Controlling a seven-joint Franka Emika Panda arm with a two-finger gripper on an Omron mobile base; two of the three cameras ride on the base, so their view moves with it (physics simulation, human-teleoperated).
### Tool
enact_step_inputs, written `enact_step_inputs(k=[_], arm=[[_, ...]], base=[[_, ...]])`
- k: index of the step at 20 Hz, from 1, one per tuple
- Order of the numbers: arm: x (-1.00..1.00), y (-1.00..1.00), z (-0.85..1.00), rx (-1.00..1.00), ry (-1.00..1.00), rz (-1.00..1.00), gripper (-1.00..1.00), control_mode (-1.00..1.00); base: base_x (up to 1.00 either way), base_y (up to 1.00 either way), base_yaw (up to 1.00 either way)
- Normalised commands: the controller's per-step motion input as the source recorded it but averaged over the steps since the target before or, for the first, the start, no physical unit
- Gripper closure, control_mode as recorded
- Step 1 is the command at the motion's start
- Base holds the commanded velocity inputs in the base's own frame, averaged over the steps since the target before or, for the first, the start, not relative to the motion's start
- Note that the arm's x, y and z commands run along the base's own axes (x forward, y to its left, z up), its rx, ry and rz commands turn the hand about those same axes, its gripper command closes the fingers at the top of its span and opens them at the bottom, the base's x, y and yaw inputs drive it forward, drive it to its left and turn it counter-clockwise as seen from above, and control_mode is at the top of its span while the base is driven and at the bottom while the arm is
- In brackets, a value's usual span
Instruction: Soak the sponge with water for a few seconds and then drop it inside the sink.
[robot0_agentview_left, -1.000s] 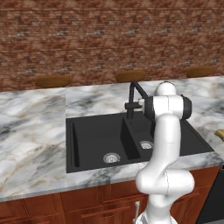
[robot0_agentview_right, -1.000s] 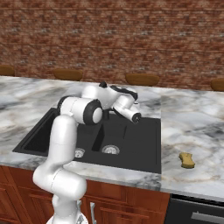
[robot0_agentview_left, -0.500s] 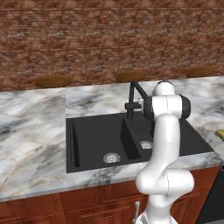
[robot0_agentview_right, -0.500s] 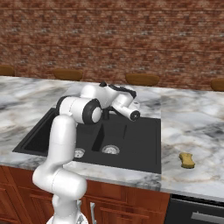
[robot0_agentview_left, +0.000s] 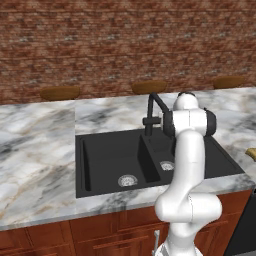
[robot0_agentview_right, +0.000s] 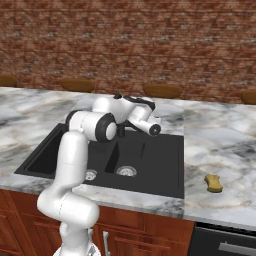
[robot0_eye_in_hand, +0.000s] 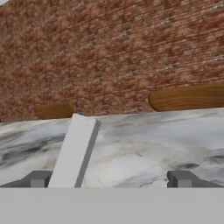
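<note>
The black double-basin sink (robot0_agentview_left: 107, 160) is set in the marble counter (robot0_agentview_left: 35, 150), with the wide basin on the left and the narrow one on the right in the left base view; a round silver drain (robot0_agentview_left: 127, 180) is seen in each basin. The black faucet (robot0_agentview_left: 152, 112) is found at the back rim, at about 12 o'clock from the divider. The gripper (robot0_agentview_right: 153, 128) is held over the sink near the faucet, pointed toward the brick wall at the back. In the hand view the two dark fingertips (robot0_eye_in_hand: 38, 179) are seen well apart, with nothing held between them, so the hand is spread and empty. A pale flat bar (robot0_eye_in_hand: 74, 151) is seen slanted across the counter in the hand view; what it is cannot be told. The yellow sponge (robot0_agentview_right: 214, 183) is lying on the counter, at about 3 o'clock from the sink and well apart from the gripper. A brick wall (robot0_agentview_left: 125, 45) is seen behind the counter.
</note>
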Motion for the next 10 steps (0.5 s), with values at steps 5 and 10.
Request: enact_step_inputs(k=[5,10], arm=[[0.07,-0.44,-0.38,0.0,0.0,-0.04,-1.0,-1.0],[0.0,-0.43,-0.4,0.0,0.0,-0.05,-1.0,-1.0]], base=[[0.0,0.0,0.0],[0.0,0.0,0.0]])
